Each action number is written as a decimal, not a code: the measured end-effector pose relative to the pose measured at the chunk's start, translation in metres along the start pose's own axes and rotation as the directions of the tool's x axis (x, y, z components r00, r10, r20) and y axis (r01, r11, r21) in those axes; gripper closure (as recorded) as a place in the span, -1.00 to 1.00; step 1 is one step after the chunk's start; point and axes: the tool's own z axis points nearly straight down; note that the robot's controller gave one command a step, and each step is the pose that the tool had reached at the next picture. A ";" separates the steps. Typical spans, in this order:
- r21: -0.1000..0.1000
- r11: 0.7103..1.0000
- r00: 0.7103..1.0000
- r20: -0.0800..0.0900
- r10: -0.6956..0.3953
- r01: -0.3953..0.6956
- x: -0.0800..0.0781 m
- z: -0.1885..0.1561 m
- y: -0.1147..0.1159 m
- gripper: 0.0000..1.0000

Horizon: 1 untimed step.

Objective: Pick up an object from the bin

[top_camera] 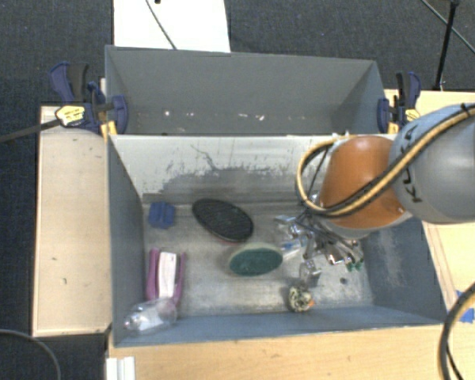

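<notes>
Well left of green oval pad (256,261): pink packet (165,274), blue block (161,214); up-left, black oval brush (222,218). Just right of pad: gripper (307,274), hovering over small brassy round piece (301,299) by bin (245,328) front wall. Best to centre on that piece, drop straight, keep clear of pad and wall. Cannot tell gripper opening, lost in clutter under orange cover (356,180); piece too small to identify.

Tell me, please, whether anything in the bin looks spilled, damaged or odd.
Nothing stands out. The blue block, black oval brush, green oval and pink packet lie loose on the bin floor; the claw hangs by a small round thing.
</notes>
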 end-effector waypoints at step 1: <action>-0.003 0.993 0.993 0.003 0.117 -0.117 0.001 -0.001 0.039 -1.00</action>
